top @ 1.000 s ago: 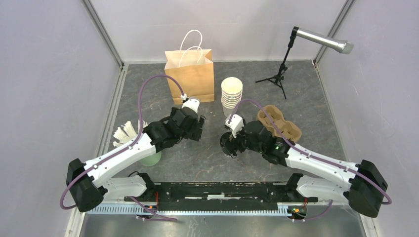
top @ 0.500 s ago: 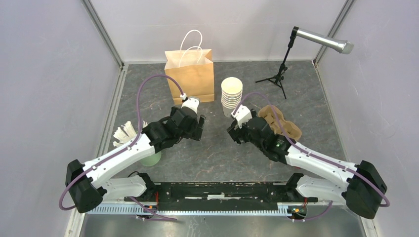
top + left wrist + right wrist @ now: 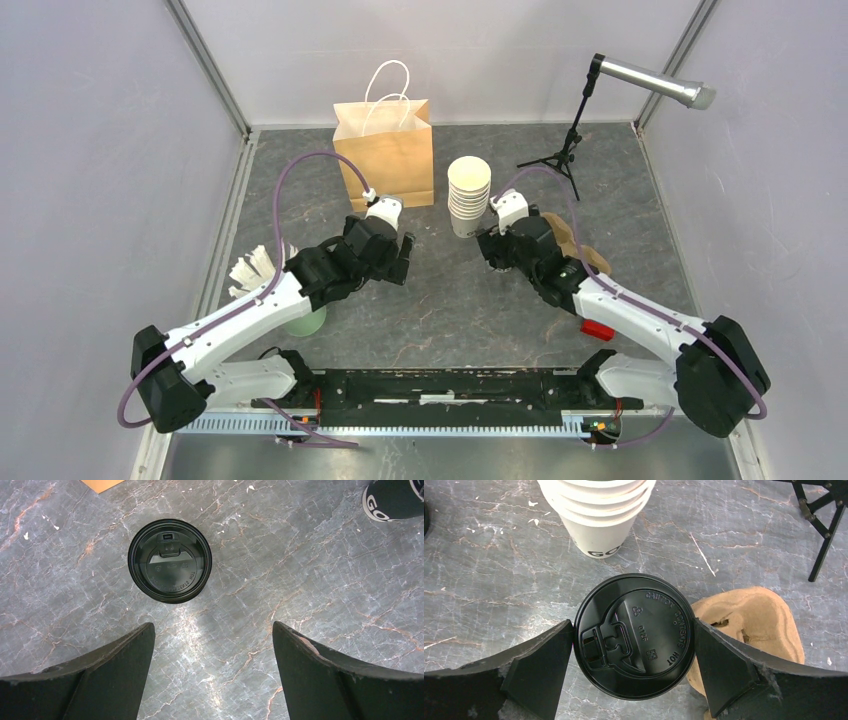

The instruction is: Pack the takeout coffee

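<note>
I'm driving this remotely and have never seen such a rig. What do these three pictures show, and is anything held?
A left arm and a right arm are bolted at the table's near edge. The top picture looks down from behind them; the other two come from a camera on each wrist, the dark wedges being claw fingers. On the table stand a paper bag, a stack of lidless cups, a brown cup carrier and a tripod. The left claw is open above a lidded cup standing alone. The right claw is shut on a second lidded cup, next to the carrier.
</note>
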Tool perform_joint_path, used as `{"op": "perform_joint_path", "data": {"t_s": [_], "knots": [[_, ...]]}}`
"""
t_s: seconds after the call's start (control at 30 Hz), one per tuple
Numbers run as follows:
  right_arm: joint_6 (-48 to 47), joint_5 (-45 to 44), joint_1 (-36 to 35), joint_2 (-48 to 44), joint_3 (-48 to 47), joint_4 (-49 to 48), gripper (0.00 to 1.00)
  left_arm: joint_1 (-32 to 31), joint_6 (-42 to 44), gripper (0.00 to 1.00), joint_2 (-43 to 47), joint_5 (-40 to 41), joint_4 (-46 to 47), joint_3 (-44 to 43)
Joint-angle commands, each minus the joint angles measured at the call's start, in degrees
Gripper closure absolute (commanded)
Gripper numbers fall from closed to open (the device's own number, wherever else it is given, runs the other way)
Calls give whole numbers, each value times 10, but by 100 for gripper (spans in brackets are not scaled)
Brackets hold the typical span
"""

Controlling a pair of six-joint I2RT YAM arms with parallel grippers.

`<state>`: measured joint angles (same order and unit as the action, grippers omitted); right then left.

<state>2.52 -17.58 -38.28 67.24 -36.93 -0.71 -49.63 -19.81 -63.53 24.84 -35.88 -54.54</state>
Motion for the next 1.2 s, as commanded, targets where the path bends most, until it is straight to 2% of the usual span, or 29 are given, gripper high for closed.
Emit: {"op": "perform_joint_path", "data": {"t_s": [0.0,0.4,0.57,0.77,0.9,1.17], "knots": [[16,-3,16,-21,6,5,7,-1,17,7,2,-6,14,-8],[-2,-90,38,-22,8,26,7,-1,18,6,7,-4,9,-12],[2,-89,59,-17,-4,39,7,-1,19,6,1,-6,7,-14],[12,-34,64,-21,-10,53,6,-1,18,6,-2,-7,3,-15],[16,-24,64,-30,-19,71,2,-1,17,6,-4,-5,3,-14],[20,26,64,-26,-23,51,2,-1,16,6,-11,-2,3,-14]]}}
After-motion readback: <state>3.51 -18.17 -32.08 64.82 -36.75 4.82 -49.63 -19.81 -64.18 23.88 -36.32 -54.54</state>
